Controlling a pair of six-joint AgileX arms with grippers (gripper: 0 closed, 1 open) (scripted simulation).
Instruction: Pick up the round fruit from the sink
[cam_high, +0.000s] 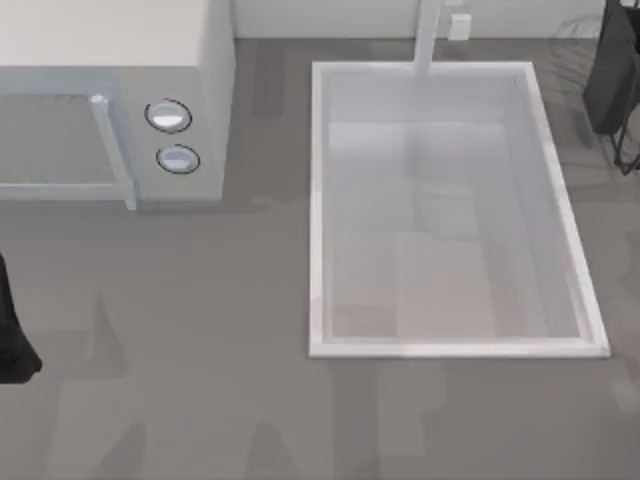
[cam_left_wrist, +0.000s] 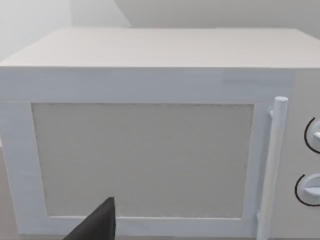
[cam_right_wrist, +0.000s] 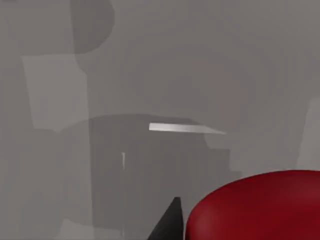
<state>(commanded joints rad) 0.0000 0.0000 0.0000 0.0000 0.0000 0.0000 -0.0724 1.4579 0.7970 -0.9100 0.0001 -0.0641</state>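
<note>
The round fruit (cam_right_wrist: 255, 207) sits close under my right wrist camera, beside one dark finger; I cannot tell whether the fingers grip it. The sink (cam_high: 318, 200) looks bare, so I judge the lift done. Left arm is parked facing the microwave (cam_left_wrist: 150, 140).

Glossy red round fruit (cam_right_wrist: 260, 207), smooth white sink (cam_high: 320, 200), matt grey table (cam_high: 200, 350), speckled microwave door (cam_left_wrist: 142, 160)

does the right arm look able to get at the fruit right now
Probably yes. In the right wrist view the fruit lies close against the right gripper, with nothing between them. Whether it is already gripped cannot be told. The left gripper is parked at the table's left edge.
</note>
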